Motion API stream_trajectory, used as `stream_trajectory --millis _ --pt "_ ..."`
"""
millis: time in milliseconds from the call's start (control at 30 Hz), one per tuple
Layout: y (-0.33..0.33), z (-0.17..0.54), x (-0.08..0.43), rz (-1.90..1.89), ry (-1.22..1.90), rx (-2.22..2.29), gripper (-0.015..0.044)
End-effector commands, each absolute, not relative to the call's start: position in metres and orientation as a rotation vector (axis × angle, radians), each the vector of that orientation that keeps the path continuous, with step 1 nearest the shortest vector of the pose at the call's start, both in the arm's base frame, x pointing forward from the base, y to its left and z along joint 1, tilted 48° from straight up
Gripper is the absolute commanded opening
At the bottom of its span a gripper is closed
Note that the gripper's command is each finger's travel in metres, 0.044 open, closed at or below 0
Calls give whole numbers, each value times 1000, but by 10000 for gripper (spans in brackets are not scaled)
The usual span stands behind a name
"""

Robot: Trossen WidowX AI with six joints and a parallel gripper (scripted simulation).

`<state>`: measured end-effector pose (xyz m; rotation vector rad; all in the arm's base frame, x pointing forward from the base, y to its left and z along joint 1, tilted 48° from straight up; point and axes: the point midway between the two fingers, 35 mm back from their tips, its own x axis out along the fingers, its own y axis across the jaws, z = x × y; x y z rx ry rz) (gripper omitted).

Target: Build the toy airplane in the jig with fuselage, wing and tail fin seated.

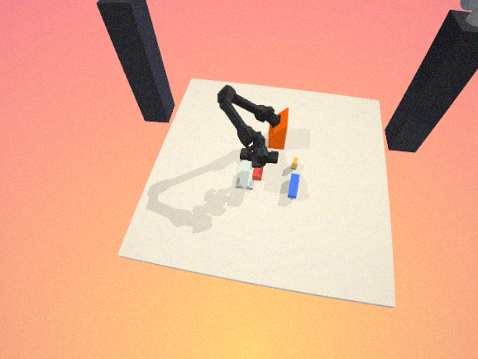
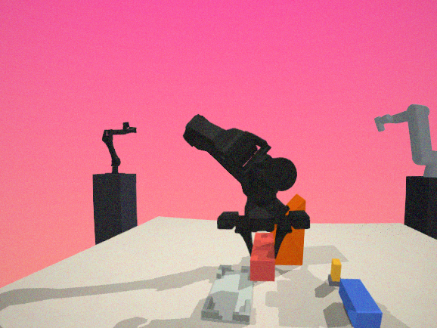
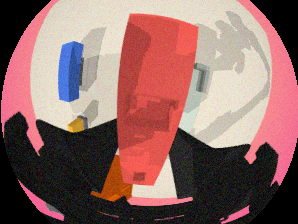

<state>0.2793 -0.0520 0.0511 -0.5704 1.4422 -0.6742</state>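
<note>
from where i stand, the black gripper [image 1: 259, 162] [image 2: 263, 251] [image 3: 147, 150] is clamped on the red fuselage [image 1: 257, 174] [image 2: 262, 269] [image 3: 155, 65], a finger pressed to each long side. the fuselage is out of the cradle, its long body running out from between the fingers, with a small dark square on top near one end. in the top view it sits just beside the pale jig [image 1: 245, 169] [image 2: 227, 285] [image 3: 201, 77], along one long edge; in the exterior view it covers the jig's far corner. i can't tell how much height separates them.

on the fuselage's other side, a strip of white tabletop [image 1: 248, 248] [image 2: 162, 242] [image 3: 45, 60] lies between it and the blue wing [image 1: 293, 184] [image 2: 364, 300] [image 3: 70, 72]. the yellow tail fin [image 1: 294, 161] [image 2: 336, 269] [image 3: 76, 125] stands near the wing's end, a grey piece at its foot.

the tightest side is behind: the tall orange block [image 1: 279, 134] [image 2: 295, 243] [image 3: 115, 179] rises close to the gripper. toward the tabletop's front edge there's broad room past the jig and wing, and all the parts lie well inside the edges.
</note>
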Motion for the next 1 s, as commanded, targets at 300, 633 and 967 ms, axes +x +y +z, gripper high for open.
stream_trajectory --millis 300,633,967 --pt "-90 70 266 -669 1445 -604 0" --pt "-115 82 253 -675 1451 -629 0" --pt "-123 86 248 -677 1454 -638 131"
